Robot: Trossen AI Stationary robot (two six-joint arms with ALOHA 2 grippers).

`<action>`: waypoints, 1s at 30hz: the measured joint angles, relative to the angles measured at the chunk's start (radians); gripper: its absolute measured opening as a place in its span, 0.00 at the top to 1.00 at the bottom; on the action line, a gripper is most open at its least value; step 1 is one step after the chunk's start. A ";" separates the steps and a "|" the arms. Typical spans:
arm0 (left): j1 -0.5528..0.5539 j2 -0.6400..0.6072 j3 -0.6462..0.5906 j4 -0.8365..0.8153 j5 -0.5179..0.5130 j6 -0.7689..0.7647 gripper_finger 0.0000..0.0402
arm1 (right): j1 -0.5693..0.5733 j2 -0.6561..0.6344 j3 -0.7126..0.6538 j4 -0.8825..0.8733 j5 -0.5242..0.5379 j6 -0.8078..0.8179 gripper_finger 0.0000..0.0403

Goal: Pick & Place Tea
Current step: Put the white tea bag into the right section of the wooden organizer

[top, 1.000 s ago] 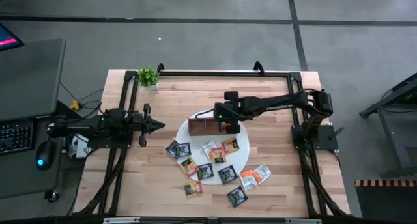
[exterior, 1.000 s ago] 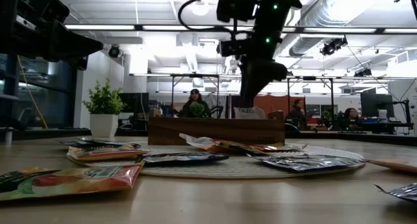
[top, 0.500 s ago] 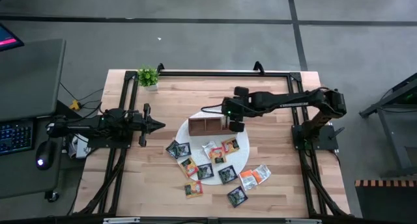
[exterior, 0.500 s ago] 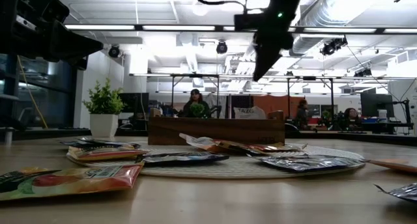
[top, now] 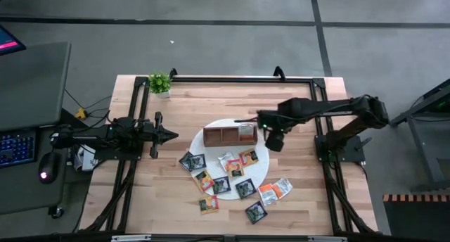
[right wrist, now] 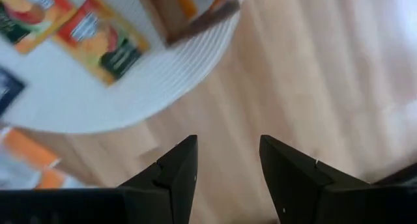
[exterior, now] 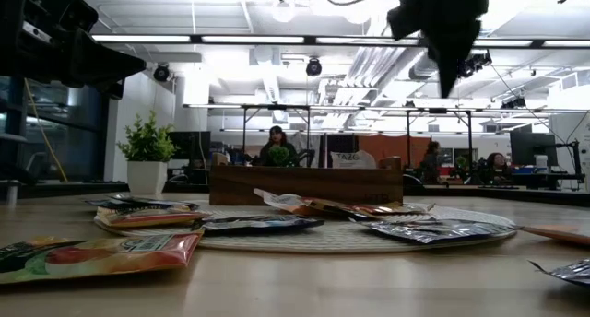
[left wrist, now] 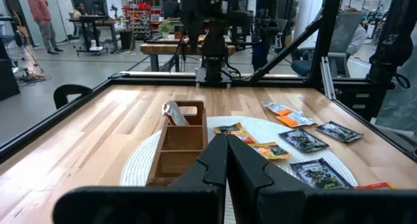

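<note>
Orange, dark green and white sachets of tea [top: 226,177] lie scattered on and around our white round mat [top: 261,166], and from the high view they sit at about seven o'clock from our right gripper [top: 273,141], which hangs empty above the mat's edge with its fingers apart, just beside the wooden box [top: 229,136] at its three o'clock end. We judge the right arm to be the nearer one for the next pick: the closest sachets, an orange one [top: 248,157] and a white one [top: 226,162], lie just below the box on the mat, near that gripper. Our left gripper [top: 169,135] waits at nine o'clock of the mat, fingers pressed together, pointing toward the box. Of the box's compartments, the one at the three o'clock end holds a pale sachet [left wrist: 172,111] standing upright; the others look bare from the left wrist view
</note>
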 joint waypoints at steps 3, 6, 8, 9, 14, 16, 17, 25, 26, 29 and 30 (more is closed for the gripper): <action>0.000 0.000 0.000 0.000 0.000 0.000 1.00 | 0.040 -0.065 -0.103 0.025 -0.075 0.092 0.60; 0.000 0.000 0.000 0.000 0.000 0.000 1.00 | 0.089 -0.135 -0.230 0.085 -0.160 0.215 0.61; 0.000 0.000 0.000 0.000 0.000 0.000 1.00 | 0.127 -0.184 -0.311 0.142 -0.214 0.309 0.61; 0.000 0.000 0.000 0.000 0.000 0.000 1.00 | 0.145 -0.206 -0.347 0.170 -0.240 0.354 0.61; 0.000 0.000 0.000 0.000 0.000 0.000 1.00 | 0.249 -0.278 -0.490 0.306 -0.371 0.531 0.61; 0.000 0.000 0.000 0.000 0.000 0.000 1.00 | 0.284 -0.292 -0.532 0.353 -0.392 0.582 0.61; 0.000 0.000 0.000 0.000 0.000 0.000 1.00 | 0.299 -0.295 -0.551 0.377 -0.399 0.604 0.61; 0.000 0.000 0.000 0.000 0.000 0.000 1.00 | 0.372 -0.295 -0.677 0.571 -0.418 0.690 0.61; 0.000 0.000 0.000 0.000 0.000 0.000 1.00 | 0.376 -0.295 -0.692 0.597 -0.418 0.698 0.61; 0.000 0.000 0.000 0.000 0.000 0.000 1.00 | 0.387 -0.294 -0.735 0.670 -0.408 0.721 0.61; 0.000 0.000 0.000 0.000 0.000 0.000 1.00 | 0.390 -0.294 -0.746 0.694 -0.405 0.728 0.61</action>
